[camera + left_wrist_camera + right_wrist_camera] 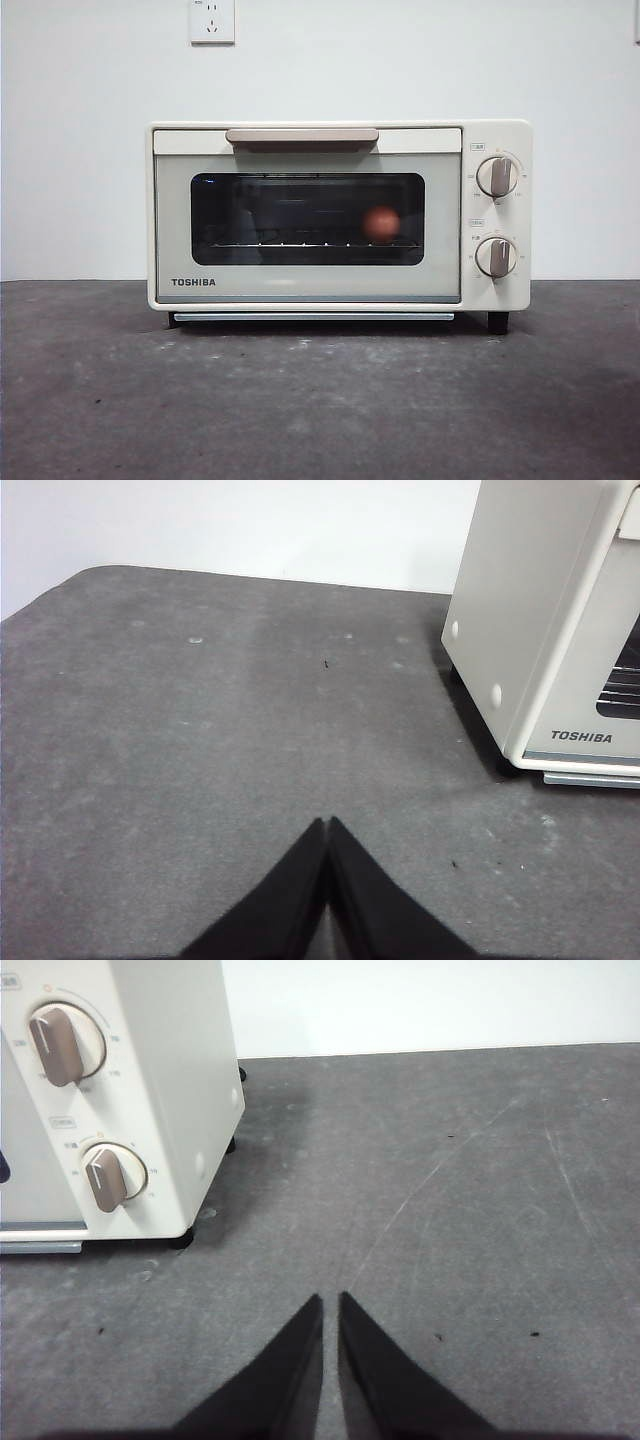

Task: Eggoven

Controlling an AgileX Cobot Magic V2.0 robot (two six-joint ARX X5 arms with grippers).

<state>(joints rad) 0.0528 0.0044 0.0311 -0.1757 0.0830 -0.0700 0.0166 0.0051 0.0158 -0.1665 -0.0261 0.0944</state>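
Observation:
The cream TOSHIBA toaster oven (300, 285) stands in the middle of the grey table with its door shut. The reddish-brown egg (381, 223) sits on the rack inside, behind the dark glass, toward the right. The beige handle (301, 135) is at the door's top, and two round knobs (497, 176) are on the right panel. My left gripper (327, 822) is shut and empty over bare table, to the left of the oven (540, 630). My right gripper (330, 1298) is shut and empty over bare table, to the right of the oven (160, 1080). Neither arm shows in the front view.
The grey table (320, 400) stretches in front of the oven. A white wall with a power socket (211, 20) stands behind it.

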